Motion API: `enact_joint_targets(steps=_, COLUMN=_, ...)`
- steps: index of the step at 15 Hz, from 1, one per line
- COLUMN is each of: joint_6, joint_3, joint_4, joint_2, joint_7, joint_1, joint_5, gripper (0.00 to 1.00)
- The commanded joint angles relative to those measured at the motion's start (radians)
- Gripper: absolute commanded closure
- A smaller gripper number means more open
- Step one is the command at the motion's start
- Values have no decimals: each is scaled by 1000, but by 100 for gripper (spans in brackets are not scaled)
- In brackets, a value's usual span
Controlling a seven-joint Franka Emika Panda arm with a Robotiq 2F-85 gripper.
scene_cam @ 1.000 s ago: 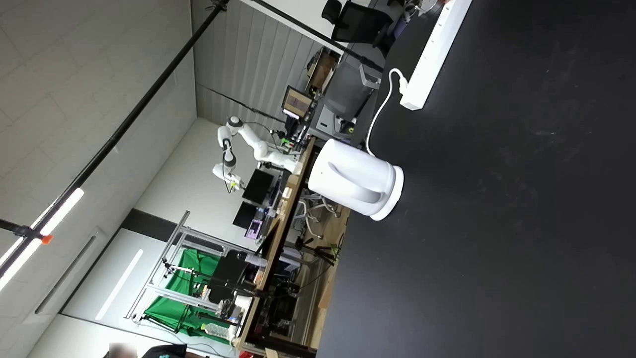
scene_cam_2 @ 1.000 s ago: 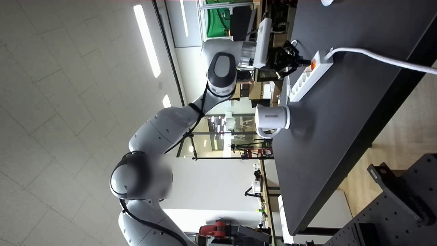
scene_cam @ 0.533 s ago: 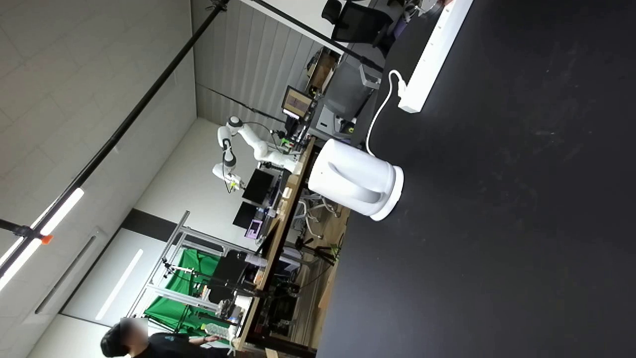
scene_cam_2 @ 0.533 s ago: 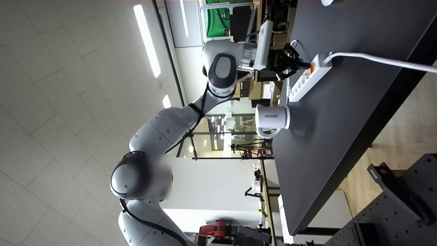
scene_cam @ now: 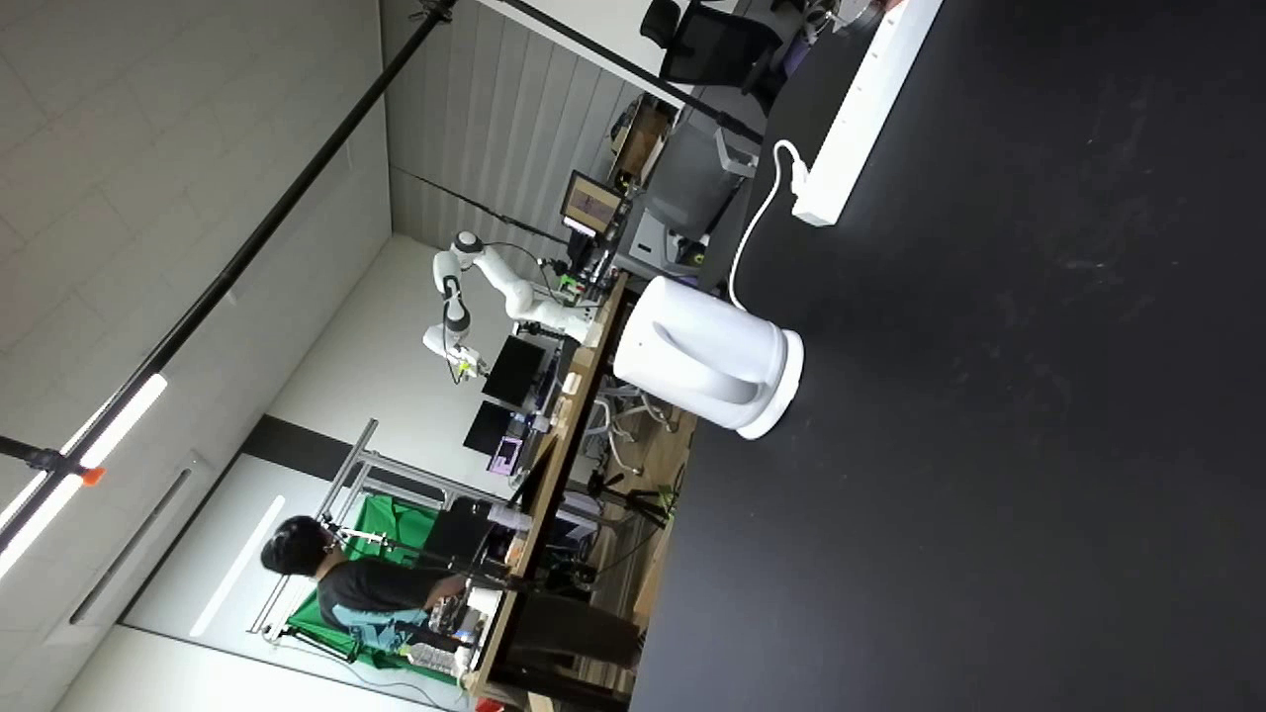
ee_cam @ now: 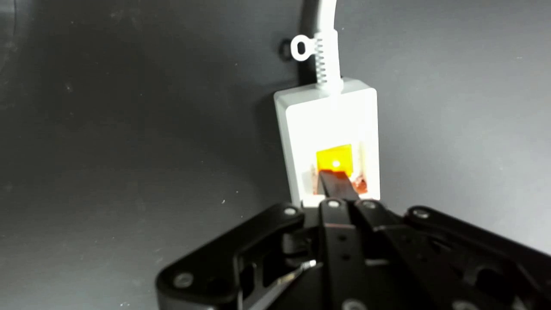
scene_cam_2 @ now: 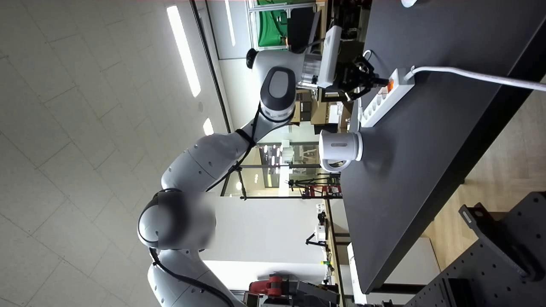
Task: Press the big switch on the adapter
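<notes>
The adapter is a long white bar with a row of sockets, on the dark table in both exterior views (scene_cam: 870, 111) (scene_cam_2: 391, 100). Its cord end fills the middle of the wrist view (ee_cam: 331, 118). The big switch glows yellow-orange near that end in the wrist view (ee_cam: 335, 157) and shows orange in an exterior view (scene_cam_2: 390, 85). My gripper (ee_cam: 338, 181) is shut and holds nothing. Its fingertips point down and appear to touch the switch, covering its near part. In an exterior view the gripper (scene_cam_2: 381, 81) is over the switch end.
A white kettle stands beyond the adapter's far end in both exterior views (scene_cam: 707, 346) (scene_cam_2: 339, 147). A thin white cord (scene_cam: 757, 222) runs from the adapter towards it. A thick white cord (scene_cam_2: 473, 73) leaves the switch end over the edge of the dark table (scene_cam_2: 409, 170).
The adapter has shifted slightly along its length towards the kettle. My gripper has moved slightly the same way, and its tips stay at the switch. A person has moved in the background.
</notes>
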Motion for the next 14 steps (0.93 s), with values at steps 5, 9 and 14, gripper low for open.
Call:
enact_joint_targets(steps=5, joint_6=-26, joint_3=-18, joint_4=-18, joint_2=-19, joint_7=27, joint_1=7, joint_5=-34, gripper=100)
enact_joint_targets(steps=9, joint_6=-31, joint_3=-21, joint_4=-20, joint_2=-19, joint_7=25, joint_1=7, joint_5=-36, gripper=100)
enact_joint_targets(steps=14, joint_6=-14, joint_3=-17, joint_4=-45, joint_2=-13, joint_7=14, joint_1=7, joint_5=-36, gripper=100)
